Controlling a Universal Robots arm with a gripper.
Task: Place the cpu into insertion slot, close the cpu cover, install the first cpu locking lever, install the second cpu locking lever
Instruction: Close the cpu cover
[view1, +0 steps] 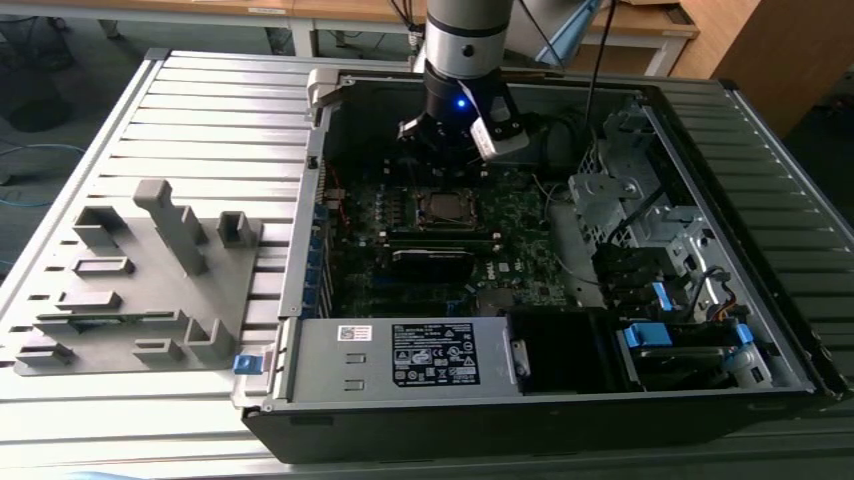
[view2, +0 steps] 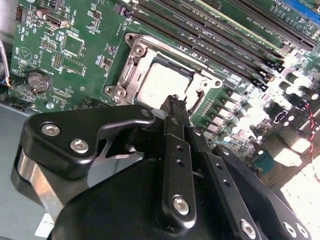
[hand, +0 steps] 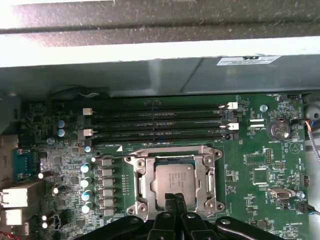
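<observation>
The cpu (hand: 172, 184), a small square chip with a dull silver top, lies flat in its socket on the green motherboard (hand: 260, 150). The cpu cover (hand: 142, 182), a silvery frame with a cut-out middle, lies flat around it. In both wrist views my gripper (hand: 175, 199) is shut with nothing between its black fingers, and its tips hang over one edge of the cover. Whether they touch it I cannot tell. The second wrist view shows the cpu (view2: 160, 82), the cover (view2: 127, 75) and my gripper (view2: 175, 102). In the exterior view my gripper (view1: 449, 172) hangs just behind the socket (view1: 445, 210).
Long black memory slots (hand: 160, 120) run beside the socket, and the case wall (hand: 150, 55) rises behind them. Capacitors (hand: 86, 182) stand on one side. The power supply (view1: 400, 355) and drive cages (view1: 627, 200) crowd the case. A grey fixture (view1: 134, 280) sits at the exterior view's left.
</observation>
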